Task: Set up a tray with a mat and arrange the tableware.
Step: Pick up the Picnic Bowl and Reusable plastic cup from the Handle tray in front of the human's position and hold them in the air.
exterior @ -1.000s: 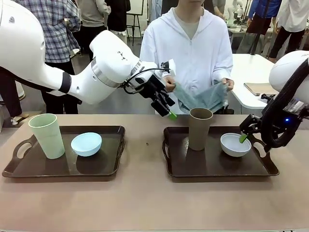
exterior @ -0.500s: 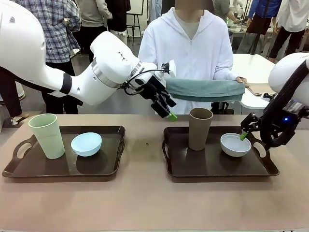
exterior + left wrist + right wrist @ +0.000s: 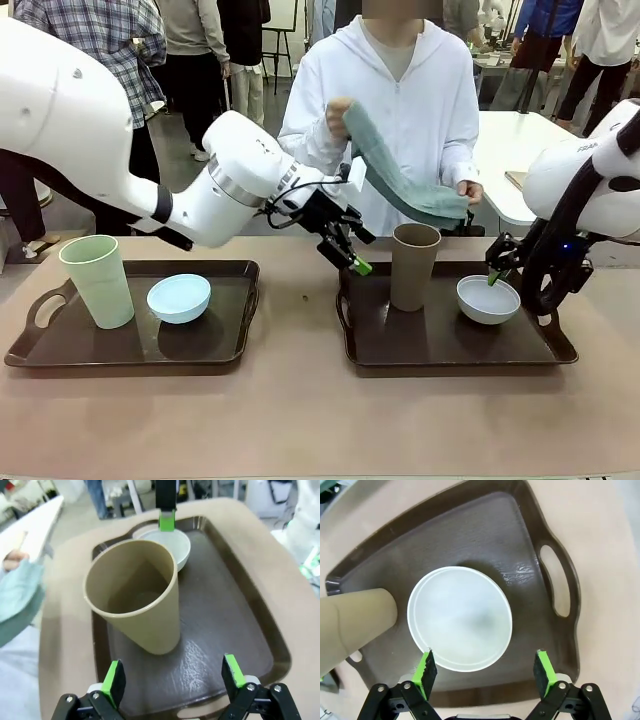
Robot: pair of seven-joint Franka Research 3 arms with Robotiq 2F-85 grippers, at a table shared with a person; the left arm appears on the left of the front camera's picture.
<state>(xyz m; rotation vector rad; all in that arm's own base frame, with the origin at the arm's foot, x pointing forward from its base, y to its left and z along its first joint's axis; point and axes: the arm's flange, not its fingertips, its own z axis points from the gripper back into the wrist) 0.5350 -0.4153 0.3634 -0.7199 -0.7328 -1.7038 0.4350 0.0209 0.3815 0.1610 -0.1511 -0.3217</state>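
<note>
A person across the table holds a teal mat (image 3: 400,180) in both hands, one end raised. The right tray (image 3: 450,348) carries the tan cup (image 3: 414,265) and the white bowl (image 3: 488,299). My left gripper (image 3: 355,262) hangs open by that tray's far-left corner, with the tan cup (image 3: 135,600) just beyond its fingertips (image 3: 114,680). Directly above the white bowl (image 3: 460,617), my right gripper (image 3: 484,672) is open and holds nothing. On the left tray (image 3: 130,350) are the pale green cup (image 3: 98,280) and the light blue bowl (image 3: 179,297).
Bare tan tabletop (image 3: 300,420) lies between the two trays and along the front edge. Each tray has cut-out handles (image 3: 555,580) at its ends. Other people stand behind, beside a white table (image 3: 520,150).
The person has swung the mat from level to slanted, one hand high. My left gripper has dropped lower and nearer the right tray. My right gripper has shifted slightly over the white bowl.
</note>
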